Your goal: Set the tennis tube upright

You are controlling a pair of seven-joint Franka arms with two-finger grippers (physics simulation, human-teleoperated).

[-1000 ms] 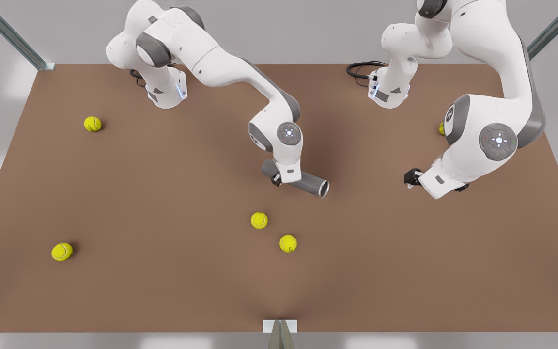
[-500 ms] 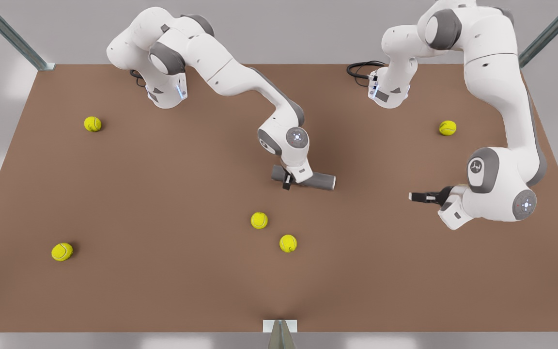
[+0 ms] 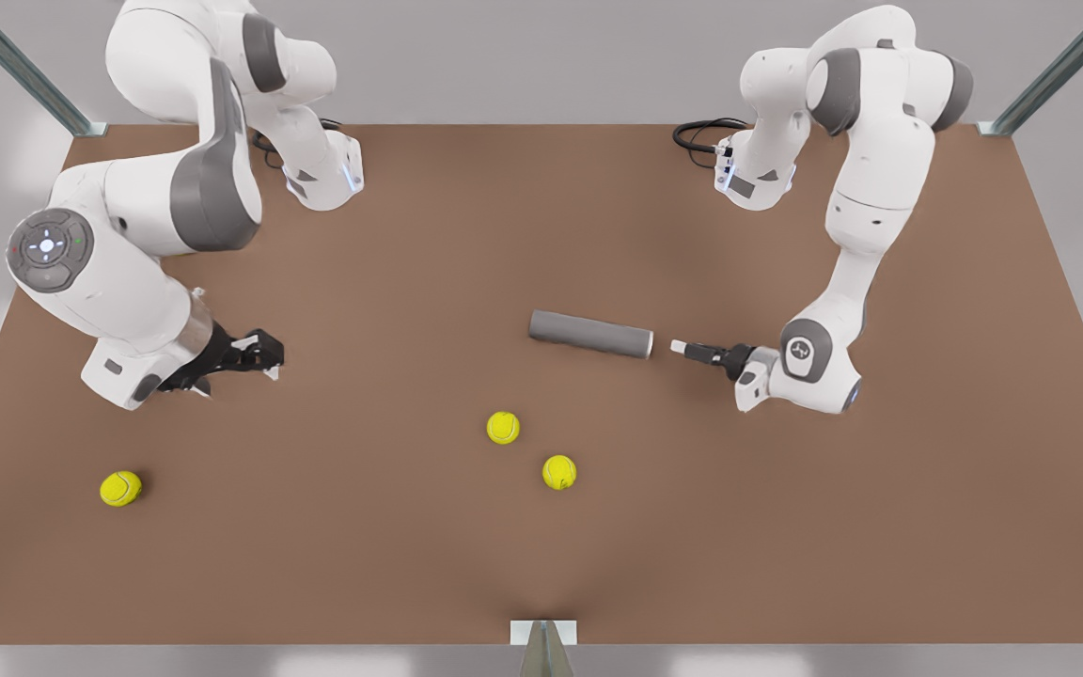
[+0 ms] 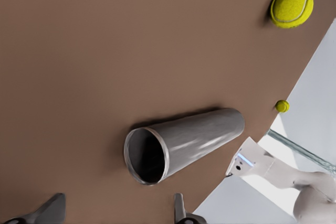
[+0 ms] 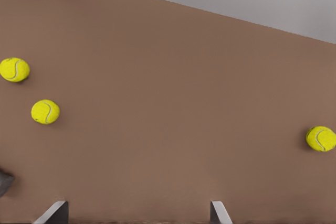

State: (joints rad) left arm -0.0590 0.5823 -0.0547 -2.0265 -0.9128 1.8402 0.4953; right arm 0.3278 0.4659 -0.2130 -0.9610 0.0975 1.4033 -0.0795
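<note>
Brown table [image 3: 786, 527] bears tennis tube [image 3: 590, 334], tennis balls [image 3: 503, 428].

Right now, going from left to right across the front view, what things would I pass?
lone tennis ball → right gripper → middle tennis ball → tennis tube → left gripper

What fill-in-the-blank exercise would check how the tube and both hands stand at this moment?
1. The tennis tube is ____ on the table, not upright.
2. The left hand, fingers apart and holding nothing, faces the tube's ____ end.
3. The right hand waits, open, far from the tube on the front view's ____ side.
4. Nearest the tube, ____ tennis balls lie close together.

Missing words: lying; open; left; two.
</note>
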